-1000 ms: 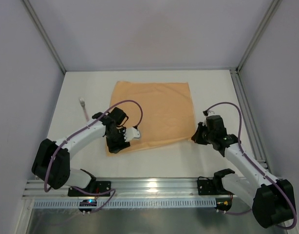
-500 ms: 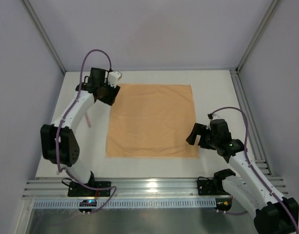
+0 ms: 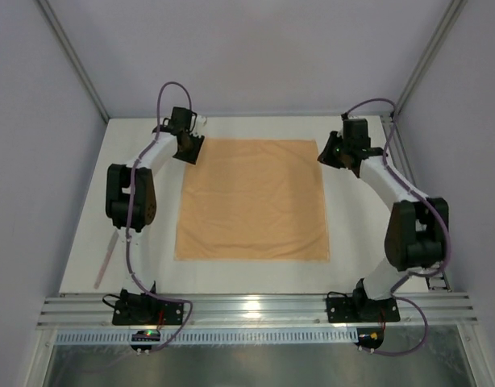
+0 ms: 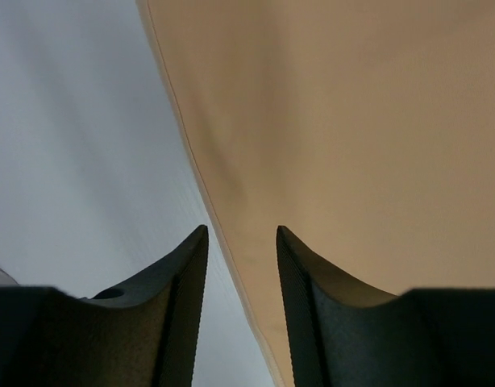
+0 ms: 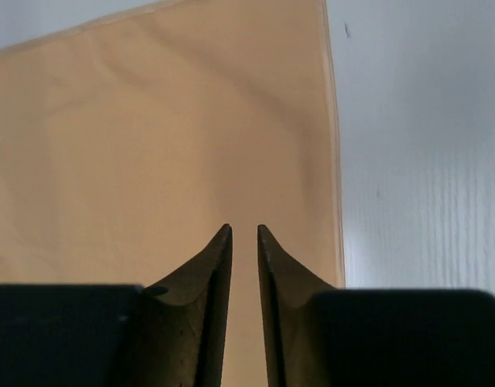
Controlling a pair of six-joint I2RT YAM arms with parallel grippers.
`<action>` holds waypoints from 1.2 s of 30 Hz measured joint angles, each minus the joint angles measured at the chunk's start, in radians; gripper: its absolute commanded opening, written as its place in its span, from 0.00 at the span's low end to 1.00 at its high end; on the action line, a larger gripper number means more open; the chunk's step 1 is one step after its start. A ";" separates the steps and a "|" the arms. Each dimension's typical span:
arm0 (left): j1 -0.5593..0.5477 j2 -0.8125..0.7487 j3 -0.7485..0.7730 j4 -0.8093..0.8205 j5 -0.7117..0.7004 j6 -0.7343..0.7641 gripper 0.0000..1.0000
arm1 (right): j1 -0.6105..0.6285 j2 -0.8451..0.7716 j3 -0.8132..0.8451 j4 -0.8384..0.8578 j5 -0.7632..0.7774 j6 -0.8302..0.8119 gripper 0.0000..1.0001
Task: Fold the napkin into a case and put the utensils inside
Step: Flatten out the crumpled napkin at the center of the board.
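The napkin (image 3: 251, 201) is a plain peach-orange cloth square, spread flat and unfolded in the middle of the worktop (image 3: 360, 234). Its edges are straight and its surface shows only faint creases. One utensil (image 3: 105, 260), a slim pale pink stick, lies well apart to the napkin's left near the worktop's edge, slanted slightly. Its head is too small to make out.

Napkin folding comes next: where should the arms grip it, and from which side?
Probably the two far corners, one per arm, from above: the napkin lies flat and square, so only edges lift, and the left gripper and right gripper sit there.
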 measured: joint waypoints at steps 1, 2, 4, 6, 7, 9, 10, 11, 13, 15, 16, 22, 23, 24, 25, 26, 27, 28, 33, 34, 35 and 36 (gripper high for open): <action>0.000 0.018 0.026 -0.001 -0.015 -0.007 0.37 | -0.008 0.097 0.058 0.024 -0.022 0.005 0.12; 0.000 0.040 0.055 -0.003 -0.032 -0.016 0.36 | -0.013 0.171 0.100 0.046 -0.047 0.013 0.05; 0.000 0.083 0.106 0.000 -0.066 -0.023 0.35 | -0.026 0.304 0.153 0.093 -0.110 0.048 0.03; 0.000 0.119 0.130 0.000 -0.092 -0.026 0.35 | -0.035 0.409 0.186 0.115 -0.163 0.081 0.03; 0.000 0.131 0.133 -0.001 -0.099 -0.026 0.35 | -0.038 0.445 0.202 0.119 -0.178 0.089 0.03; 0.000 0.159 0.135 -0.006 -0.114 -0.027 0.35 | -0.042 0.533 0.247 0.117 -0.208 0.109 0.03; 0.000 0.172 0.135 -0.010 -0.121 -0.029 0.35 | -0.044 0.568 0.266 0.118 -0.220 0.116 0.03; 0.000 0.179 0.138 -0.011 -0.125 -0.032 0.35 | -0.044 0.594 0.281 0.117 -0.228 0.123 0.03; 0.000 0.179 0.142 -0.011 -0.133 -0.039 0.35 | -0.049 0.620 0.292 0.117 -0.241 0.141 0.03; 0.001 0.180 0.142 -0.015 -0.140 -0.041 0.34 | -0.055 0.622 0.298 0.117 -0.248 0.148 0.03; 0.002 0.180 0.142 -0.015 -0.141 -0.042 0.33 | -0.060 0.622 0.301 0.118 -0.250 0.152 0.03; 0.015 0.166 0.124 -0.006 -0.106 -0.039 0.47 | -0.091 0.618 0.327 0.114 -0.271 0.145 0.06; 0.019 0.146 0.095 0.001 -0.083 -0.037 0.56 | -0.093 0.606 0.325 0.106 -0.266 0.138 0.16; 0.022 0.116 0.060 -0.005 -0.050 -0.033 0.61 | -0.092 0.591 0.321 0.092 -0.262 0.135 0.21; 0.025 0.076 0.021 -0.007 -0.023 -0.032 0.64 | -0.090 0.560 0.307 0.079 -0.251 0.122 0.25; 0.026 0.039 -0.008 -0.016 -0.001 -0.032 0.66 | -0.086 0.514 0.288 0.065 -0.240 0.109 0.29; 0.027 -0.016 -0.039 -0.034 0.027 -0.026 0.69 | -0.081 0.452 0.259 0.053 -0.229 0.101 0.42; 0.026 -0.083 -0.064 -0.052 0.058 -0.014 0.70 | -0.076 0.366 0.222 0.039 -0.218 0.089 0.48; 0.024 -0.467 -0.169 -0.102 0.180 0.087 0.72 | -0.065 -0.110 0.034 0.039 -0.192 0.063 0.57; 0.022 -0.571 -0.217 -0.123 0.199 0.125 0.72 | -0.065 -0.200 -0.010 0.036 -0.186 0.057 0.57; 0.018 -0.658 -0.266 -0.146 0.210 0.164 0.70 | -0.065 -0.269 -0.052 0.022 -0.179 0.053 0.57; 0.015 -0.738 -0.330 -0.162 0.216 0.204 0.70 | -0.063 -0.332 -0.092 0.004 -0.171 0.048 0.57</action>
